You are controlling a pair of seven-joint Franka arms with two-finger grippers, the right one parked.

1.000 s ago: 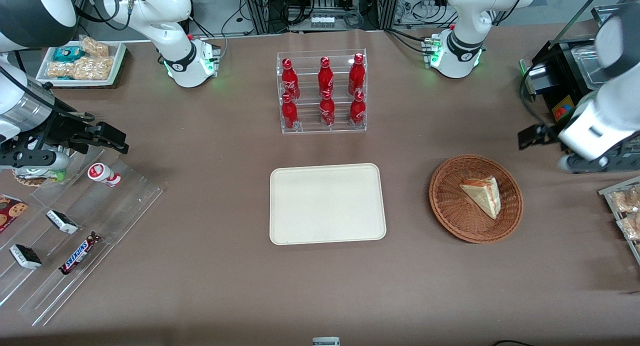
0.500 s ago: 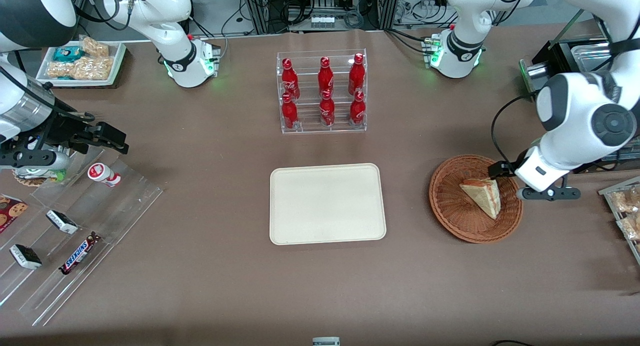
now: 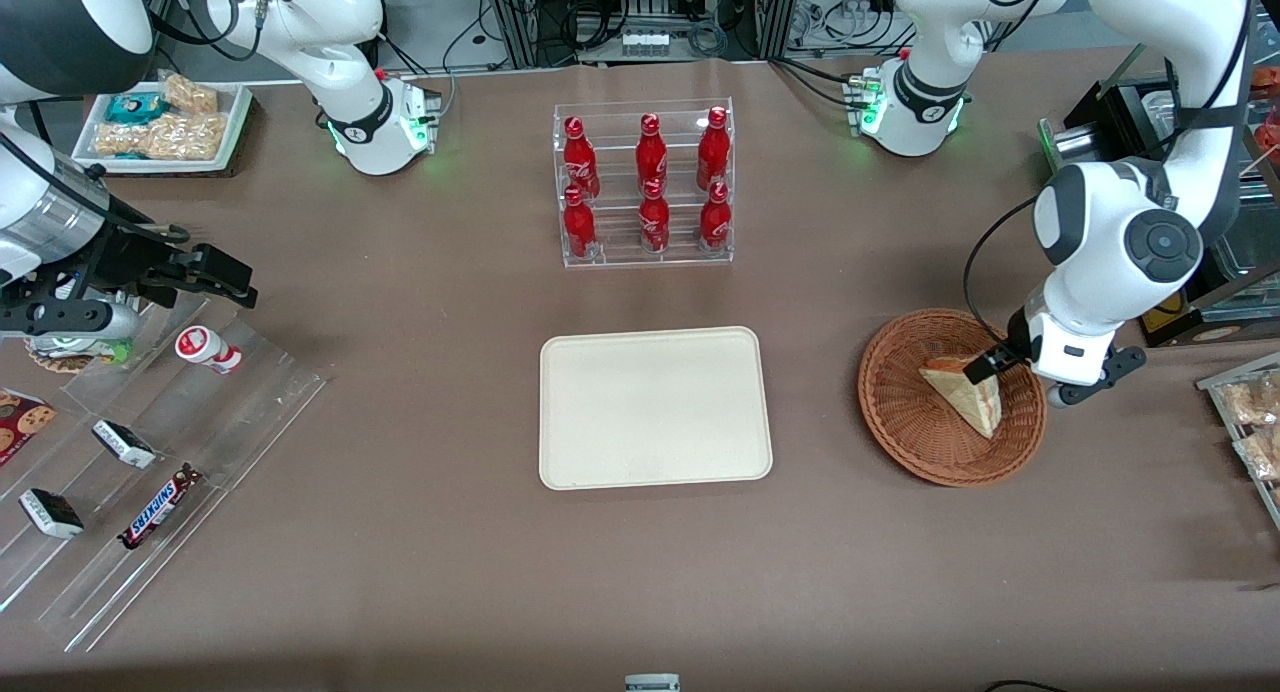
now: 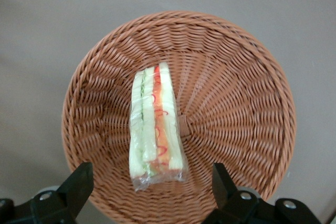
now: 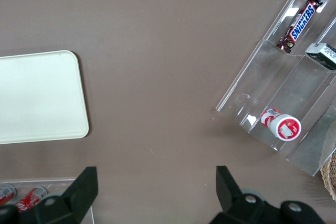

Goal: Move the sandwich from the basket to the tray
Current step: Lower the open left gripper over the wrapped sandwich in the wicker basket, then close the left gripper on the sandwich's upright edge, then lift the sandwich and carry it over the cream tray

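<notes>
Sandwich (image 4: 156, 124) lay wrapped in clear film inside the basket (image 4: 236, 103), on its side with the red and green filling layers facing up toward the wrist camera. Directly above it hung the left arm's gripper (image 4: 149, 190), its two black fingers (image 4: 76, 184) spread wide apart and gripping nothing, one to each side of the wedge's broad end and clear of it. In the front view the gripper (image 3: 985, 364) hovered over the part of the basket (image 3: 905, 412) lying toward the working arm's end of the table, with one dark fingertip showing just above the sandwich (image 3: 968, 392); whether it touched the bread could not be told from there. The sandwich's thick end pointed away from the front camera and its narrow tip toward it.

The basket sat on the brown table (image 3: 420, 562), well apart from the tray (image 3: 655, 407), which lay flat toward the parked arm's end from the basket. Farther from the front camera than the tray stood a clear rack of red bottles (image 3: 645, 187). Near the parked arm's end, a stepped clear display (image 3: 170, 452) held a Snickers bar (image 3: 158, 507) and other small snacks.
</notes>
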